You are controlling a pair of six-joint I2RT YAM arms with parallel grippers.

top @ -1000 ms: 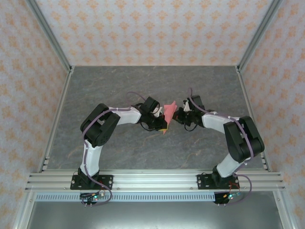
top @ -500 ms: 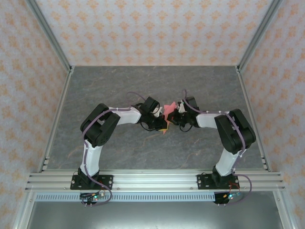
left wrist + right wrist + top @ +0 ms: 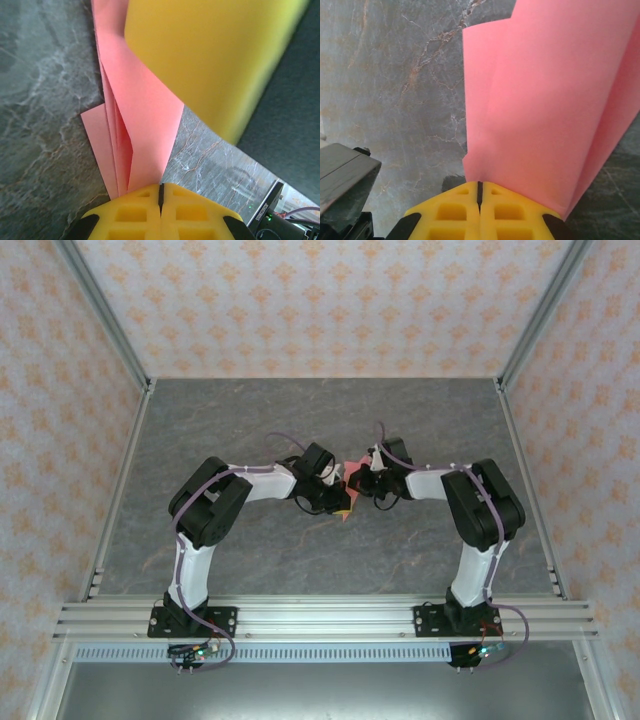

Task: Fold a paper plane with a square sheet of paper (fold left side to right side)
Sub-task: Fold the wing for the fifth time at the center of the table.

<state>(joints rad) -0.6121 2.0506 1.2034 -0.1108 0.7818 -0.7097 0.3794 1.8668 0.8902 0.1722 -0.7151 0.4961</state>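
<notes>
Between the pressed-together yellow fingertips of the left gripper (image 3: 161, 189), a thin salmon-pink sheet of paper (image 3: 142, 120), already creased into several layers, is pinched by one edge. At another part of the same sheet, not gripping it, is the right gripper (image 3: 480, 186), whose yellow jaws are likewise seen fully closed. The paper lies between the two wrists on the middle of the table. A blurred yellow surface (image 3: 210, 60) is seen close beside the paper in the left wrist view; whether it is the paper's other face or a finger of the other gripper cannot be told.

Several risks may be judged from this. Were the wrists drawn apart, the thin paper could be torn at the pinch; were they pushed closer, the layers could be buckled and an unwanted crease set. Even with the firm table top beneath the sheet, a fold could be laid crooked and the edges left unmatched. Were the left grip released too soon, the paper could shift or be pulled askew by the other gripper. The grippers are set very near each other, so a knock between them is also possible.

Below, a dark grey stone-patterned table top (image 3: 250, 420) is seen. It is enclosed by walls papered in a pale orange-motif print (image 3: 320, 300), with a ribbed aluminium rail (image 3: 320, 615) along the near edge.
</notes>
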